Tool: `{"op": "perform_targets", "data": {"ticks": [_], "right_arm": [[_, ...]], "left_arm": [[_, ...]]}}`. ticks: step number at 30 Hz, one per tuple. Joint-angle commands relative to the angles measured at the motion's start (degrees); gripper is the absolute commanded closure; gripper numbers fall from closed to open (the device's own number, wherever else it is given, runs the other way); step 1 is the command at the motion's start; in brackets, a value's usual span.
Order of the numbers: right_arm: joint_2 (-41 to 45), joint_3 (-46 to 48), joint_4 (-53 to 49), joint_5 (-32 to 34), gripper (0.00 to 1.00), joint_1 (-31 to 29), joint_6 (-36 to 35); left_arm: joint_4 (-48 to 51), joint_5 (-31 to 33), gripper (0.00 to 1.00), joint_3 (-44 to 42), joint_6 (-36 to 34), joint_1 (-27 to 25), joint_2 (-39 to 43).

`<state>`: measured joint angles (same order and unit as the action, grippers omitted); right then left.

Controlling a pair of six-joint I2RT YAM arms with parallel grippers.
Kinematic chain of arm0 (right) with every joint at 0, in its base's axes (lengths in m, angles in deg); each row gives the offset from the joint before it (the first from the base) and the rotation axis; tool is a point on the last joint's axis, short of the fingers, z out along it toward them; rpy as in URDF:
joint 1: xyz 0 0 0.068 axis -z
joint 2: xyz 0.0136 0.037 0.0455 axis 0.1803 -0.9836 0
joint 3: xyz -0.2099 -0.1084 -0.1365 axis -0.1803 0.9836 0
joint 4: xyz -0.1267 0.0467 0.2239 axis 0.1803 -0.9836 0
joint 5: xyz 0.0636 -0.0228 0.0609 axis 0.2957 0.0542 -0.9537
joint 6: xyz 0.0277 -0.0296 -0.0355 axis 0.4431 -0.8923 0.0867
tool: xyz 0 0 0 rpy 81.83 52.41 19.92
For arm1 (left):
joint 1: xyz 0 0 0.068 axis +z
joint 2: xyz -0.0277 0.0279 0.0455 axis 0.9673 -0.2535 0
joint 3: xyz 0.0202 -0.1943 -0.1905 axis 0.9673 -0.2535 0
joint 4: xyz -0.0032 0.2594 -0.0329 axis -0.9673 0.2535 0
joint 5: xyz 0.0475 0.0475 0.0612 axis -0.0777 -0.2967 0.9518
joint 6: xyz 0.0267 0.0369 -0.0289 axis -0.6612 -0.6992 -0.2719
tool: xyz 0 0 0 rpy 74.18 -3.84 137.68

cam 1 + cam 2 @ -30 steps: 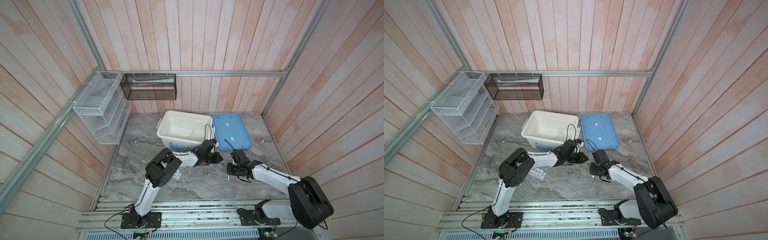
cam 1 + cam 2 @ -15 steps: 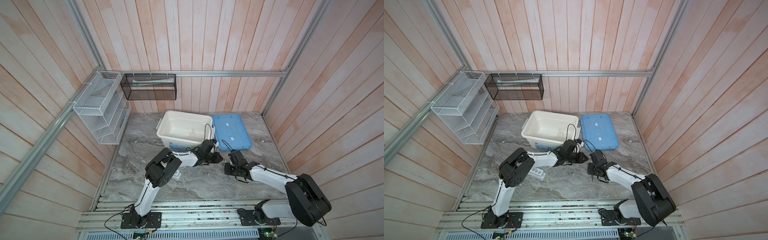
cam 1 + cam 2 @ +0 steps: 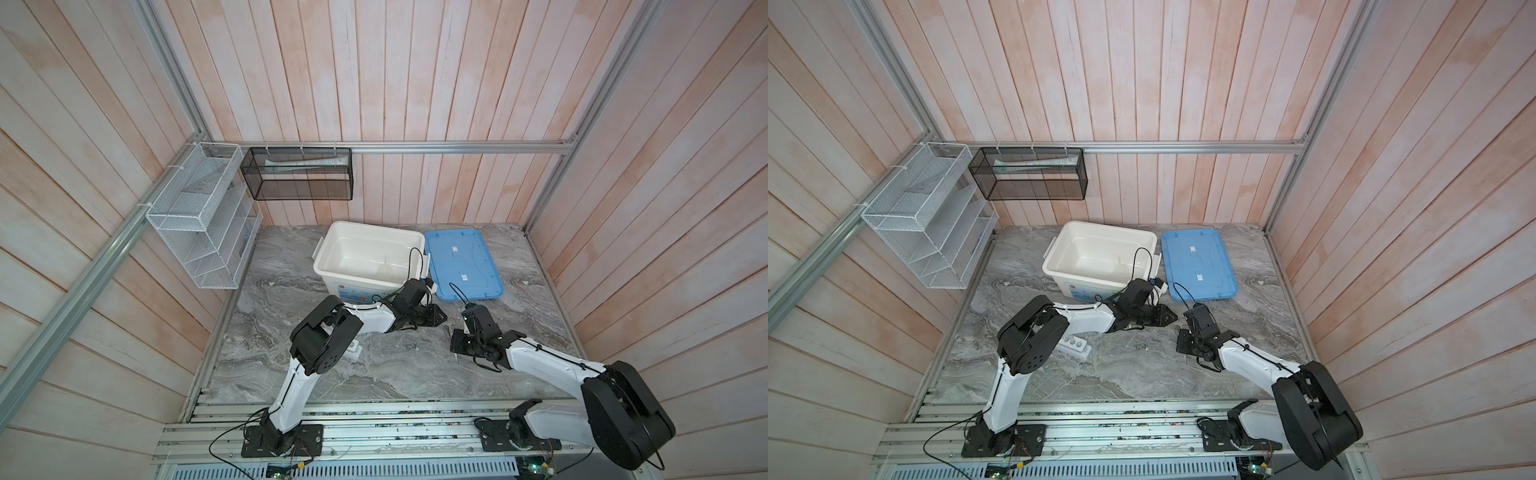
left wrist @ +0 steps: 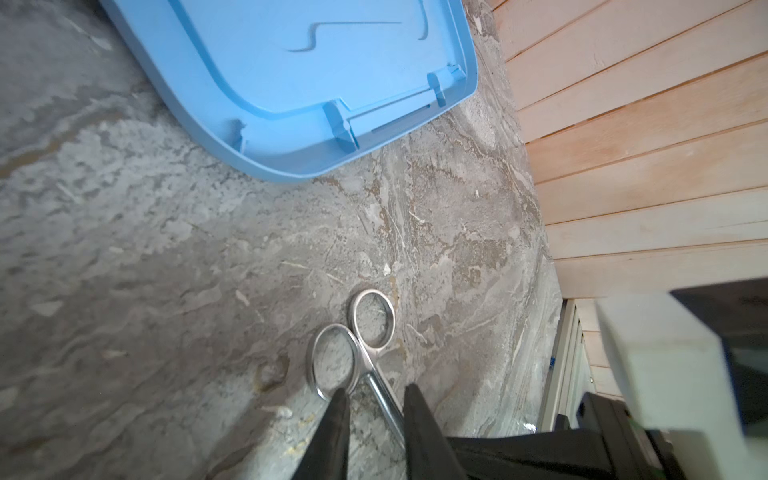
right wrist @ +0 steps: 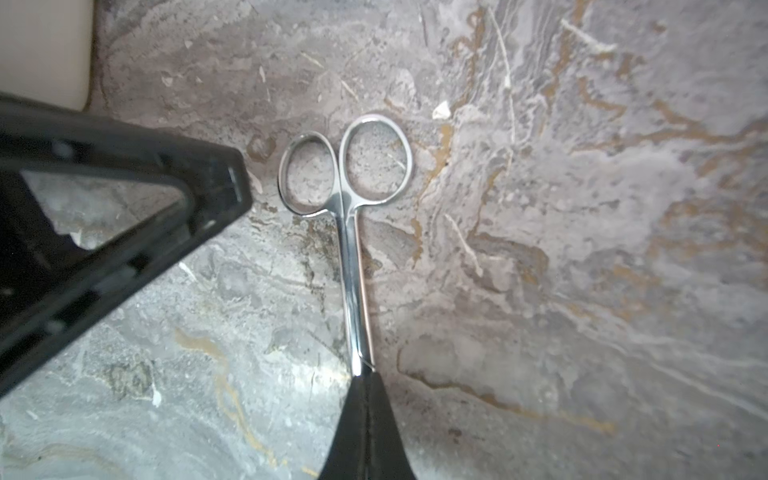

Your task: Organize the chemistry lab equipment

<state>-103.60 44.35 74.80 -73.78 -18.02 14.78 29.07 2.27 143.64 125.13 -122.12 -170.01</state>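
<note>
Metal scissors [image 5: 353,257] lie low over the marble table [image 5: 582,291], ring handles pointing away from both wrist cameras. My right gripper [image 5: 364,376] is shut on the scissors' blade end. My left gripper [image 4: 374,397] is open, its jaws standing either side of the scissors' shank [image 4: 384,405] just behind the rings. In both top views the left gripper [image 3: 438,319] [image 3: 1169,318] and the right gripper [image 3: 457,338] [image 3: 1183,338] meet mid-table. The white rack [image 3: 1075,345] lies beside the left arm. A clear flask [image 3: 384,271] lies in the white bin [image 3: 374,224].
The blue lid [image 3: 461,266] [image 4: 291,83] lies flat to the right of the bin, close behind both grippers. A white wire shelf [image 3: 199,220] and a black mesh basket [image 3: 299,174] hang on the walls at the back left.
The right gripper has edged left towards the left gripper and closed on the scissors. The left gripper's jaws have parted a little. The left arm has stayed in place.
</note>
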Motion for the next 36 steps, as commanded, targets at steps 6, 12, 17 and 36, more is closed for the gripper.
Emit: {"op": "perform_targets", "data": {"ticks": [6, 12, 17, 36], "right_arm": [[3.03, 0.02, -11.05, 1.98, 0.92, -2.14, 0.33], [6.11, 0.19, -13.23, 2.45, 0.91, -4.04, 2.89], [8.05, 0.24, -15.78, 2.92, 0.91, -5.47, 4.99], [7.86, 3.28, -15.43, 4.73, 0.91, -7.39, 8.78]], "left_arm": [[-1.37, -0.3, 0.74, -0.87, -1.03, 0.84, 1.27], [-1.55, -0.47, 0.74, -0.68, -1.1, 0.93, 1.23], [-1.41, -0.49, 0.74, -0.53, -1.19, 0.93, 1.23], [-1.16, -1.09, 0.74, 0.43, -1.3, 0.93, 0.55]]}}
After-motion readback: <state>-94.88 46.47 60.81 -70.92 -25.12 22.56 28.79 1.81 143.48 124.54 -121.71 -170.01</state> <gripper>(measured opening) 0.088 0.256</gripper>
